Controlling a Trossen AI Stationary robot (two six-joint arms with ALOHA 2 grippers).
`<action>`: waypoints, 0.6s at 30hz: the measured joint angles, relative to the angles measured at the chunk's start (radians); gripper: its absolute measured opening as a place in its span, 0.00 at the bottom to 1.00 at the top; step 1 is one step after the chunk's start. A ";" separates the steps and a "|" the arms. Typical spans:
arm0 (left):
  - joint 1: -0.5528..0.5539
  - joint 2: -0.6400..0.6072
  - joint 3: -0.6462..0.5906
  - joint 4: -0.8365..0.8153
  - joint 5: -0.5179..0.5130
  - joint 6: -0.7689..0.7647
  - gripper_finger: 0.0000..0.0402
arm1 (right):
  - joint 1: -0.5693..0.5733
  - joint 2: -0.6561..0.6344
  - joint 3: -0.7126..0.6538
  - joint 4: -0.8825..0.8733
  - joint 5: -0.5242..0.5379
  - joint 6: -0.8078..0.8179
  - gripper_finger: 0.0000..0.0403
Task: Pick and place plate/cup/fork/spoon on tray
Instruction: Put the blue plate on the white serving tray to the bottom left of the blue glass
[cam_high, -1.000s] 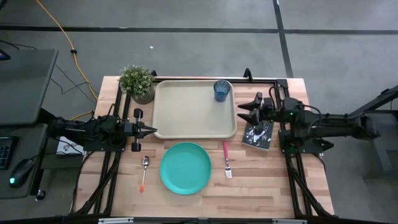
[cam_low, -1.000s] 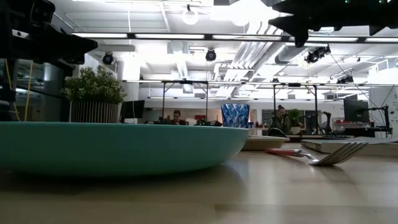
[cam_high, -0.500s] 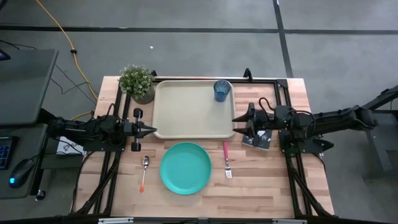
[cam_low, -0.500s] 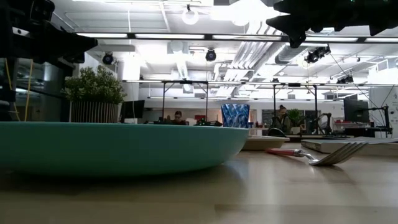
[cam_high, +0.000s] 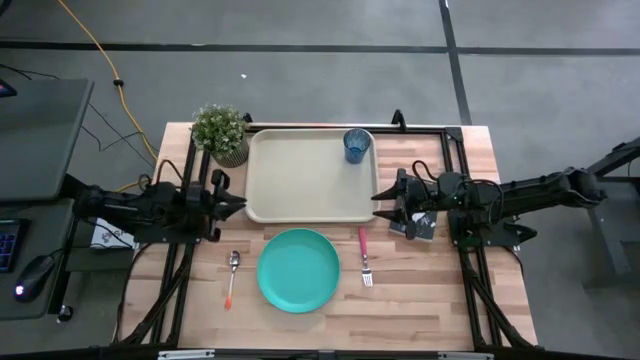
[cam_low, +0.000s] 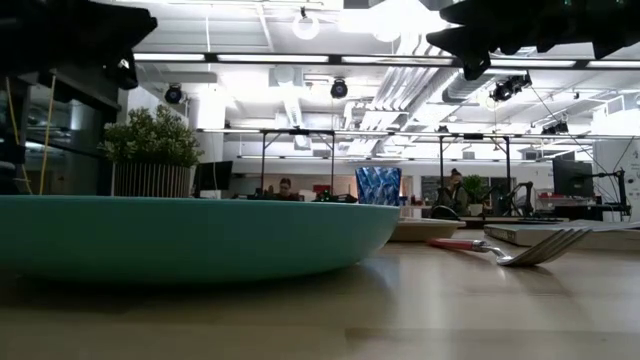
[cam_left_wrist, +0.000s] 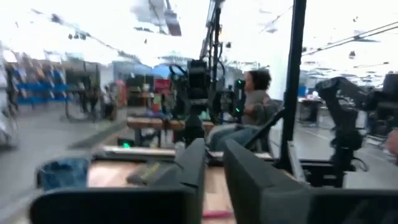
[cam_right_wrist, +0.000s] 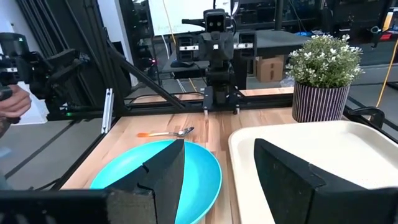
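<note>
The beige tray (cam_high: 312, 176) lies at the table's far middle, with the blue cup (cam_high: 357, 145) upright in its far right corner. The teal plate (cam_high: 298, 270) lies flat near the front edge. The orange-handled spoon (cam_high: 232, 276) lies to its left and the pink-handled fork (cam_high: 365, 255) to its right. My right gripper (cam_high: 378, 196) is open and empty, above the tray's near right corner (cam_right_wrist: 249, 140), pointing toward the table's left. My left gripper (cam_high: 240, 207) is slightly open and empty, at the tray's near left corner, above the table.
A potted plant (cam_high: 222, 133) stands at the tray's far left corner. A dark book (cam_high: 416, 219) lies right of the tray, under my right arm. Black frame rails run along both table sides. A person's hand (cam_right_wrist: 7, 106) shows beyond the table's front edge.
My right gripper has gone toward the table's near and left edges, from beside the cup to the tray's near right corner, staying open. My left gripper has risen.
</note>
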 joint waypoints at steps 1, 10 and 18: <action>-0.011 0.028 0.012 0.001 -0.014 -0.017 0.17 | 0.000 0.000 0.000 0.000 0.001 0.000 0.46; -0.147 0.462 0.194 0.025 -0.200 -0.102 0.51 | 0.000 0.000 0.000 0.001 0.030 0.000 0.46; -0.206 0.873 0.478 -0.336 -0.273 -0.283 0.58 | 0.000 0.000 0.000 -0.004 0.029 0.026 0.46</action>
